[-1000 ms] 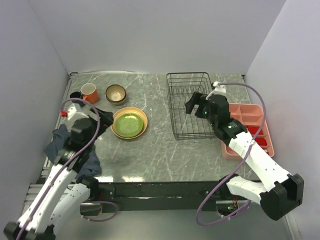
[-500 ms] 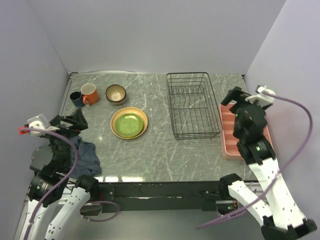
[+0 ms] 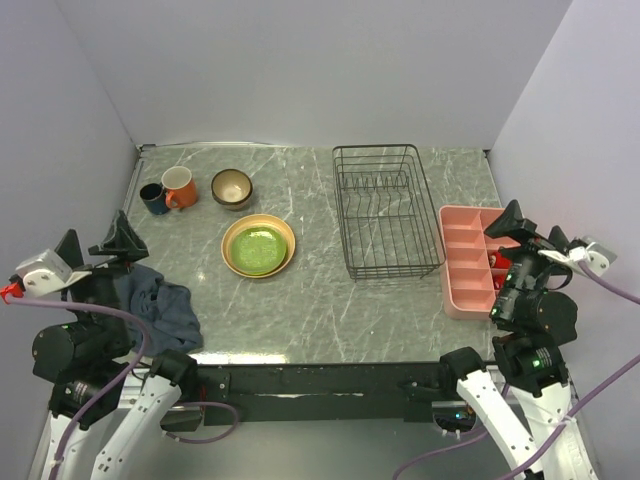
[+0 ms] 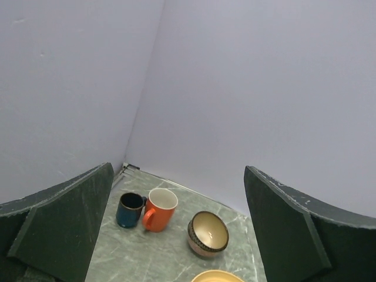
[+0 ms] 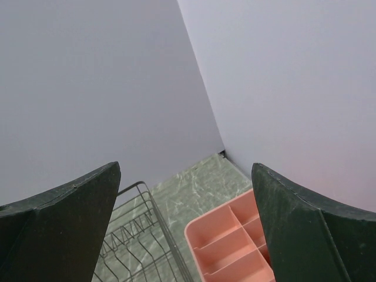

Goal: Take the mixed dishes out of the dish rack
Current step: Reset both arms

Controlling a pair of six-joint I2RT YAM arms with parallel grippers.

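Note:
The black wire dish rack (image 3: 383,272) stands empty at the table's middle right; its corner (image 5: 167,238) shows in the right wrist view. On the left of the table sit an orange mug (image 3: 180,187) (image 4: 158,210), a dark-blue cup (image 3: 152,197) (image 4: 129,210), a brown bowl (image 3: 232,187) (image 4: 207,234) and a green plate (image 3: 258,247) stacked on a tan plate (image 3: 284,232) (image 4: 217,276). My left gripper (image 3: 97,240) (image 4: 179,232) hangs open at the near left, raised, with nothing in it. My right gripper (image 3: 533,232) (image 5: 185,229) is open and empty over the pink tray's near end.
A pink divided tray (image 3: 465,240) (image 5: 217,235) lies right of the rack, with red items partly hidden under my right gripper. A crumpled blue cloth (image 3: 160,305) lies at the near left edge below my left arm. Walls close the table on three sides.
Both arms have pulled back to the near corners. The right gripper left the rack and moved right over the tray. The left gripper drew away from the plates. Both stayed open.

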